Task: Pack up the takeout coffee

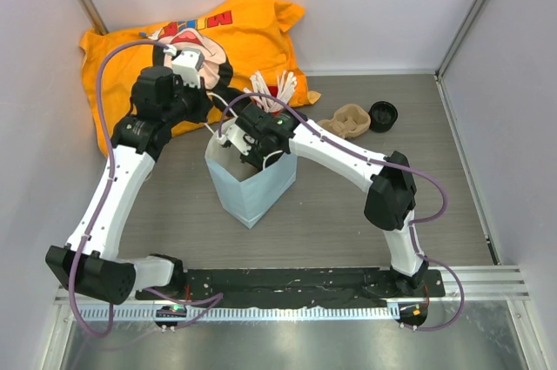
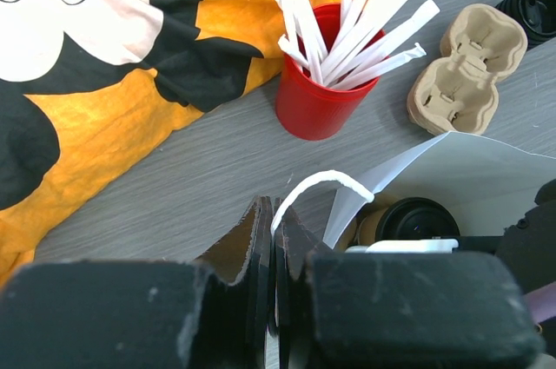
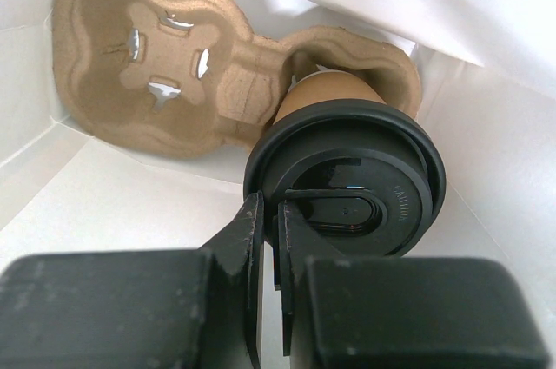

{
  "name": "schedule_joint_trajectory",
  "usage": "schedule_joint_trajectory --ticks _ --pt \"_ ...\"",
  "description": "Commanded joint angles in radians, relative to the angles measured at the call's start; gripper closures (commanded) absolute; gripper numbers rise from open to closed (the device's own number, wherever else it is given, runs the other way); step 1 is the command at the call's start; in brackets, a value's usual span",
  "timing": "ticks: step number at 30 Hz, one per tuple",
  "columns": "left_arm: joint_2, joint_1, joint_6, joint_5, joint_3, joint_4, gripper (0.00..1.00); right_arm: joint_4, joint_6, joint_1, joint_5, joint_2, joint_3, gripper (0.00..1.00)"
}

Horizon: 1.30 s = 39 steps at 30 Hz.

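Note:
The takeout coffee (image 3: pixel 347 182), a brown paper cup with a black lid, sits in one socket of a pulp cup carrier (image 3: pixel 156 74) inside the white paper bag (image 1: pixel 252 187). My right gripper (image 3: pixel 271 213) reaches down into the bag and is shut on the rim of the cup's lid. My left gripper (image 2: pixel 276 221) is shut on the bag's white handle loop (image 2: pixel 317 182) at the bag's far left edge and holds it up. The black lid (image 2: pixel 417 220) also shows through the bag's mouth in the left wrist view.
A red cup of white sticks (image 2: pixel 317 100) stands just behind the bag. A second pulp carrier (image 1: pixel 345 120) and a stack of black lids (image 1: pixel 383 115) lie to the right. An orange printed cloth (image 1: pixel 191 48) fills the back left. Walls close in on both sides.

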Motion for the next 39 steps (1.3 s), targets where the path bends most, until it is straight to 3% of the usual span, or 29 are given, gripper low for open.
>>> schedule_joint_trajectory --ticks 1,39 --pt "-0.038 0.004 0.009 0.018 0.031 0.035 0.94 -0.012 -0.019 0.000 -0.008 -0.008 -0.002 0.99" --pt "-0.043 0.003 0.027 0.041 0.037 0.009 0.96 0.062 -0.090 -0.034 -0.099 -0.051 -0.106 0.99"
